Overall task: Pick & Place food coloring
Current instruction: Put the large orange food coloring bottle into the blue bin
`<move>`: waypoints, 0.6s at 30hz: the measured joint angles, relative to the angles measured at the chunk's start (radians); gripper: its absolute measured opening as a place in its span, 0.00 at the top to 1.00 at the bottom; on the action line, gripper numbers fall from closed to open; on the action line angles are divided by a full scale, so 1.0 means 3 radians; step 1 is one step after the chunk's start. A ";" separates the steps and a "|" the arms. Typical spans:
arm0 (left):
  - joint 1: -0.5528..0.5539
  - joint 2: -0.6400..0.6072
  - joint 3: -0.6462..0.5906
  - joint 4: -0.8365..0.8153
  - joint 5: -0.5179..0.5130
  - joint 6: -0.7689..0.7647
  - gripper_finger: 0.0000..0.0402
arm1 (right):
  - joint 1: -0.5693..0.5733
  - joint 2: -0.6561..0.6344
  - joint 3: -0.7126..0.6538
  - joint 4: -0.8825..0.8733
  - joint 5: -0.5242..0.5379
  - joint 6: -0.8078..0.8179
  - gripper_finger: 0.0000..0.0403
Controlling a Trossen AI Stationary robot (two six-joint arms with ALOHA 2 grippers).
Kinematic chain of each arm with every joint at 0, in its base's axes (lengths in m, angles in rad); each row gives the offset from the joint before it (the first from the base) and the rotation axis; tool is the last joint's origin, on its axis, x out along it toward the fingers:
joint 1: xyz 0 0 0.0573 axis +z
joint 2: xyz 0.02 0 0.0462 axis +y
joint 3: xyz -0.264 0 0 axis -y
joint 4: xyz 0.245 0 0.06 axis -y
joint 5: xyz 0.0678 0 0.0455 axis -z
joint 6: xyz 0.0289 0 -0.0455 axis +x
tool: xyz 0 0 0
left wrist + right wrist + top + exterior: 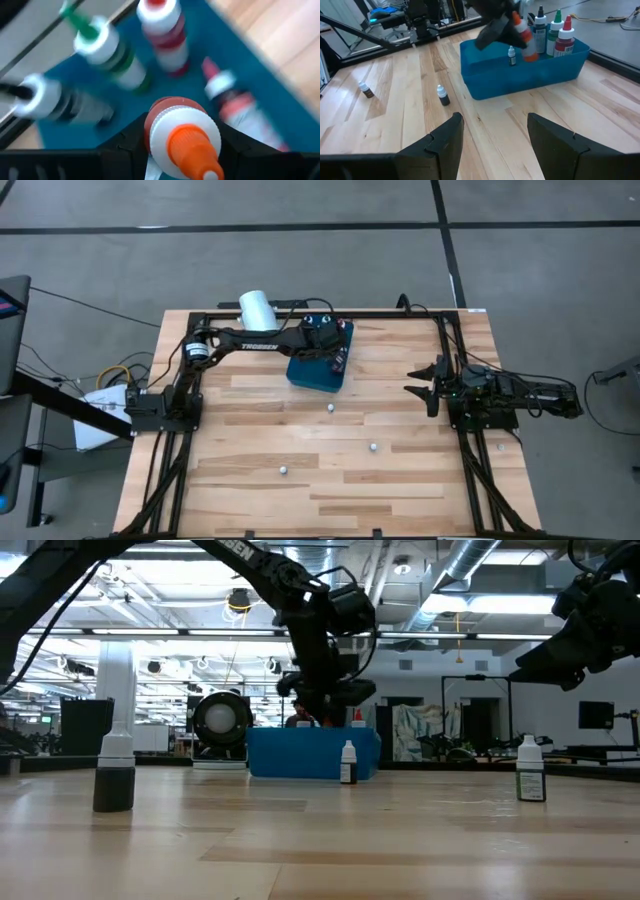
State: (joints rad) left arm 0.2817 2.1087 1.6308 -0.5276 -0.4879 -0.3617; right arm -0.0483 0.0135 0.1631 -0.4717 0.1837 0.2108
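A blue tray [318, 372] stands at the table's far middle and holds several food coloring bottles: green-tipped [107, 50], red [165, 35] and black-tipped [45, 100] ones upright, and a pink one on its side. My left gripper [182, 145] hangs over the tray, shut on an orange-tipped bottle [525, 37]. Three small bottles [330, 408] [373, 447] [283, 470] stand on their bases on the bare wood. My right gripper [492, 140] is open at the table's right side, with nothing between its fingers. My left gripper pinches the orange-tipped bottle between its two fingers at the body just below the white cap [165, 117]. The fingers slant down from the table's left side. The bottle is tilted, tip up, inside the tray's outline [530, 55]; whether its base touches the tray floor, I cannot tell.
A white cylinder [257, 307] lies at the far edge, left of the tray. A small grey disc lies beside the right arm's base. A black frame [300, 313] runs along the far edge and both sides. Open wood lies in the near middle.
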 joint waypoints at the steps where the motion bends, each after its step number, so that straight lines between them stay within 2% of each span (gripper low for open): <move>1: 0.0006 0.0015 0.0004 0.0037 0.0015 -0.0007 0.65 | 0.0000 -0.0004 0.0000 0.0000 -0.0001 -0.0001 0.49; 7: 0.0018 0.0019 0.0003 0.0007 -0.0078 0.0008 0.65 | 0.0001 -0.0005 0.0000 0.0000 0.0000 0.0033 0.49; 18: 0.0033 0.0165 0.0008 0.0017 0.0027 0.0006 0.65 | 0.0000 -0.0002 0.0000 -0.0001 0.0002 0.0001 0.49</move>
State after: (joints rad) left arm 0.2916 2.1583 1.6331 -0.5224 -0.4798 -0.3598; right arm -0.0482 0.0130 0.1631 -0.4720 0.1844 0.2111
